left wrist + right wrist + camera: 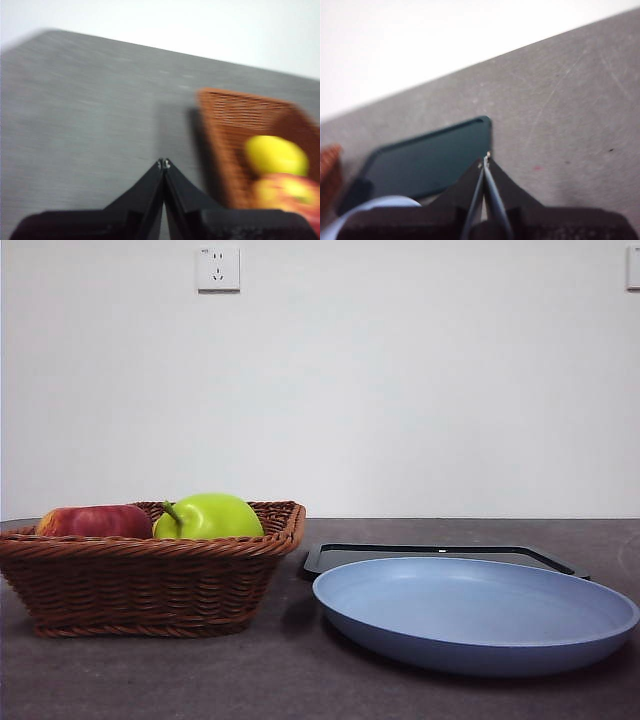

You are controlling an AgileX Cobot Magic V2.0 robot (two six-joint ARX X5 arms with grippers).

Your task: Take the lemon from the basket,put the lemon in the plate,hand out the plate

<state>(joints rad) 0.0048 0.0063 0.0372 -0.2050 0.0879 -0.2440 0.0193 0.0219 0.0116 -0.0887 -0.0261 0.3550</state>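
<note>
The brown wicker basket [150, 580] stands at the left of the table and holds a red apple [95, 521] and a green apple [210, 516]. No lemon shows in the front view. In the blurred left wrist view the basket [235, 130] holds a yellow-green fruit [275, 155] beside a reddish one [287, 195]; whether the yellow-green one is the lemon I cannot tell. The light blue plate [475, 612] lies empty at the right. My left gripper [164, 163] is shut over bare table beside the basket. My right gripper [485, 159] is shut near the plate's rim [365, 207].
A flat black tray [440, 555] lies just behind the plate; in the right wrist view the tray [430, 157] lies beyond the jaws. Grey tabletop runs to a white wall with a socket [218, 268]. Neither arm shows in the front view.
</note>
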